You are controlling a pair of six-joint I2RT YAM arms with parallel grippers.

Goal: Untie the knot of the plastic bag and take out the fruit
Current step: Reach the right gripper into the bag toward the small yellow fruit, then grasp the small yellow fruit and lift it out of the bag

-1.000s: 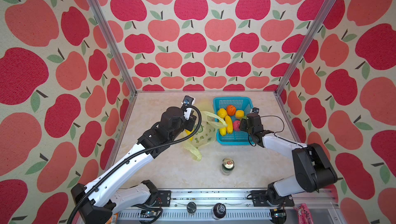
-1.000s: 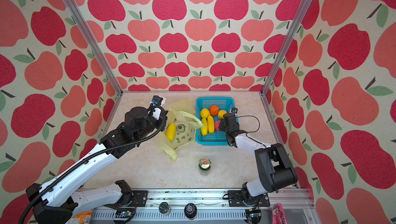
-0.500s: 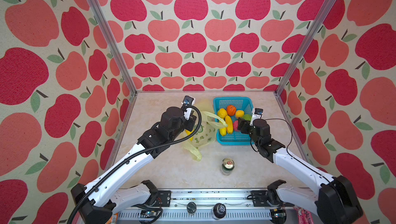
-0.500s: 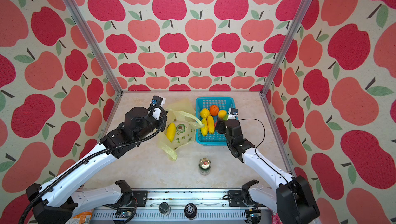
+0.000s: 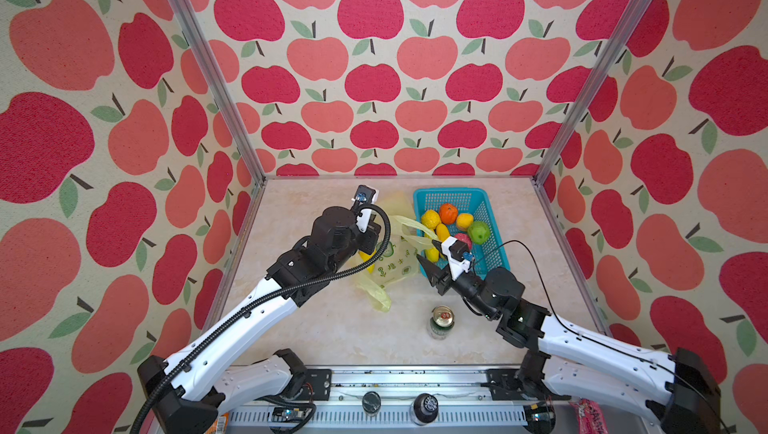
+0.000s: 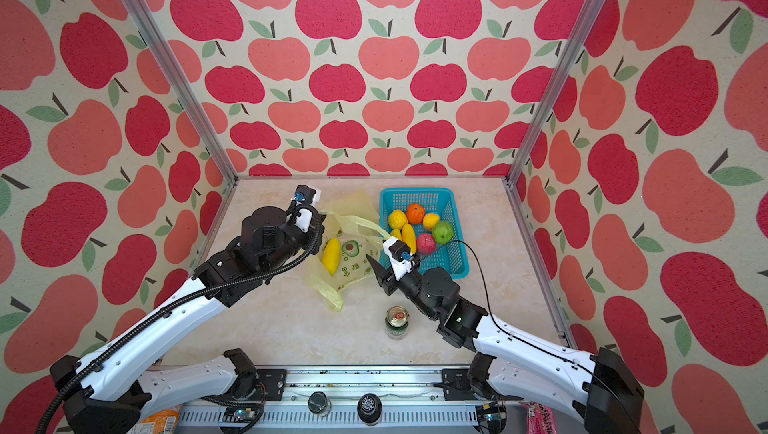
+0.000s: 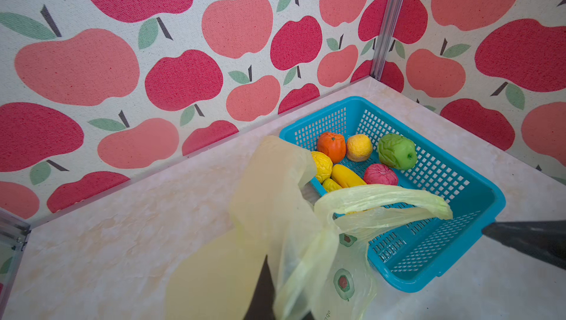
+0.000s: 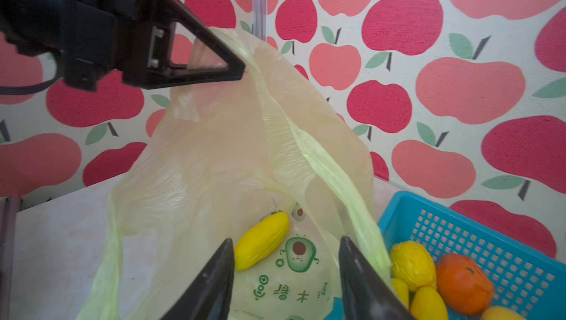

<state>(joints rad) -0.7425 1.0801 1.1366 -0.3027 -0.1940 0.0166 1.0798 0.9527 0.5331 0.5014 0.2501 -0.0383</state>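
- Plastic bag point(image 5: 395, 263): pale yellow and thin, laid on the table point(image 5: 316, 328) just beside the basket point(image 5: 455, 191). One wall is lifted, so the mouth is kept gaping.
- Knot: no tied lump is to be seen. A handle loop point(image 7: 382, 202) hangs loose and is draped over the basket rim, so the untying is judged done.
- Left gripper point(image 8: 239, 71): the jaws are pressed together on the bag's upper edge and raised above the table. The film is held up, presumably so that the inside is exposed to the other arm.
- Right gripper point(image 8: 286, 240): the jaws are apart with nothing between them. It is aimed into the bag mouth, roughly in line with the fruit inside.
- Fruit in the bag: one long yellow fruit point(image 8: 262, 245) lies on the lower wall next to the green print.
- Fruit in the basket: a lemon point(image 7: 321, 165), an orange point(image 7: 332, 147), a yellow-orange piece point(image 7: 359, 147), a green piece point(image 7: 397, 151), a pink-red piece point(image 7: 380, 175) and two long yellow pieces point(image 7: 347, 176) are gathered at one end.
- Drink can point(image 5: 441, 322): it stands upright, apart from the bag.
- Risk: loose film could be pinched together with the last fruit.
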